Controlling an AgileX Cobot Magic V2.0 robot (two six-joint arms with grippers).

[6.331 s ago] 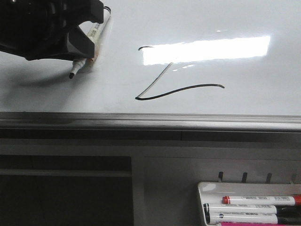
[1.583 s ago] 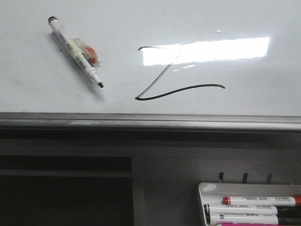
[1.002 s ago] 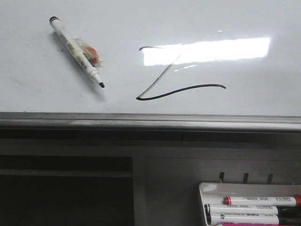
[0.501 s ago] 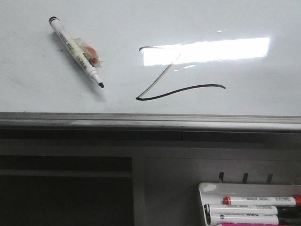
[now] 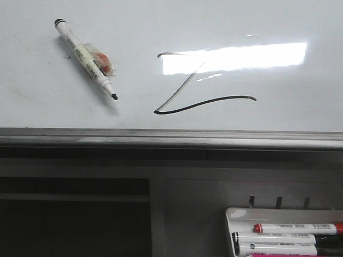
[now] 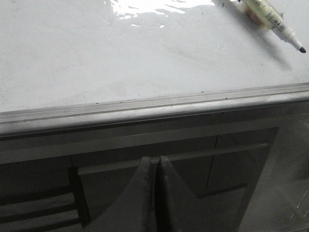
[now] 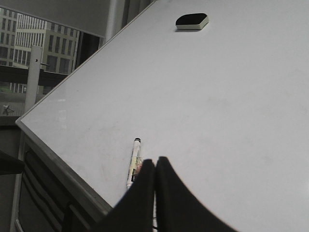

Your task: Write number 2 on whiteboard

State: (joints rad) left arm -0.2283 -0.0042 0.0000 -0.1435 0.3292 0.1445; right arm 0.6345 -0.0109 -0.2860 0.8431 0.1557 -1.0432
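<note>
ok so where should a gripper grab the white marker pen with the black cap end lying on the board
Probably mid-barrel on the white marker pen, just above the taped orange bit, jaws closing across its width. It lies flat and diagonal on the glossy white whiteboard, uncapped tip toward the near grey rim, so come straight down from above, wrist turned to match the slant.

white whiteboard (image 5: 278,21), black number 2 (image 5: 203,101)
</note>
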